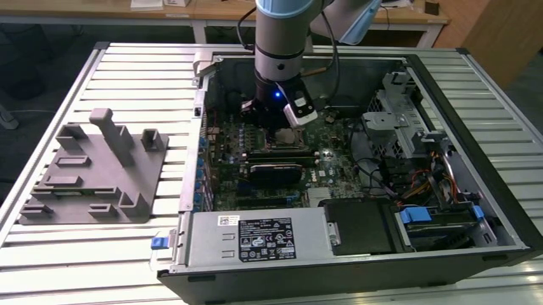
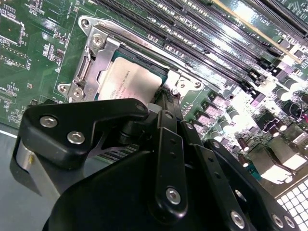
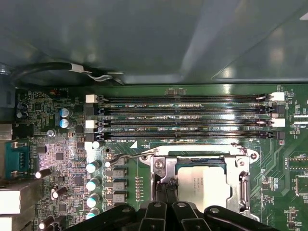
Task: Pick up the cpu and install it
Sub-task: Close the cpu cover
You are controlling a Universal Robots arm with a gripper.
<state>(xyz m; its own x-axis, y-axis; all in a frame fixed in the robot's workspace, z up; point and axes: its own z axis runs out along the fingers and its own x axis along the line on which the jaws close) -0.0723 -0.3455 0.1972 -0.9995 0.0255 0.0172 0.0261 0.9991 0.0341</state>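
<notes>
The cpu (image 3: 199,180) lies flat in the socket (image 3: 243,185) on the motherboard (image 3: 57,159), its silvery top framed by the metal bracket in both wrist views. The gripper (image 3: 166,186) hangs low over it inside the open case (image 1: 475,159) on the table (image 1: 127,70). Its jaws are drawn together at the cpu's (image 2: 127,82) edge and hold nothing.

cpu (image 2: 127,79) silvery-beige | motherboard (image 3: 284,192) green | pincer (image 2: 163,103) black | holder (image 1: 85,171) grey | table (image 1: 127,63) pale, ribbed
</notes>
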